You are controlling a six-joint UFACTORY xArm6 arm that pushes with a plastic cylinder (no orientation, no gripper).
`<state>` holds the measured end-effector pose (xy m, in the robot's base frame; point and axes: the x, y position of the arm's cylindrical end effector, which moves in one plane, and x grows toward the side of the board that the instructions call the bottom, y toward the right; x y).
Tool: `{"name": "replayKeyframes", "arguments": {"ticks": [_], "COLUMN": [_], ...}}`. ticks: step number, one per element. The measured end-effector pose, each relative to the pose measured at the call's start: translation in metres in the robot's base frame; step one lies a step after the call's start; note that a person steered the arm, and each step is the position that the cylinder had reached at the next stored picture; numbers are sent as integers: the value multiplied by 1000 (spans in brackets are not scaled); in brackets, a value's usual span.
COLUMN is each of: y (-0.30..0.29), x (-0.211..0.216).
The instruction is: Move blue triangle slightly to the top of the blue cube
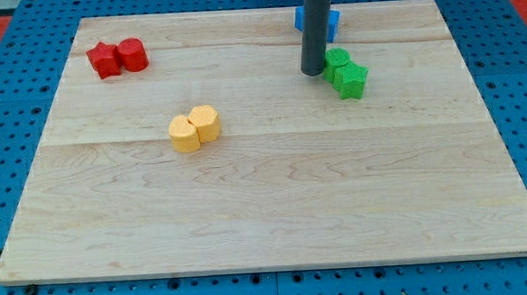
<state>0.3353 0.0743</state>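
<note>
Blue blocks (332, 21) sit at the view's top, right of centre, mostly hidden behind the dark rod; their shapes cannot be told apart. My tip (313, 72) rests on the board just below them and touches the left side of the green blocks (345, 72).
Two green blocks lie close together right of the tip. Two red blocks (118, 57) sit at the top left. Two yellow blocks (195, 128) sit left of centre. The wooden board (275, 201) lies on a blue pegboard.
</note>
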Motion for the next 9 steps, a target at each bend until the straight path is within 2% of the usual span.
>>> {"name": "replayKeyframes", "arguments": {"ticks": [4,6,7,8,9], "y": [12,-94,-129,-148,-133], "x": [-4,-17,-36,-61,-79]}}
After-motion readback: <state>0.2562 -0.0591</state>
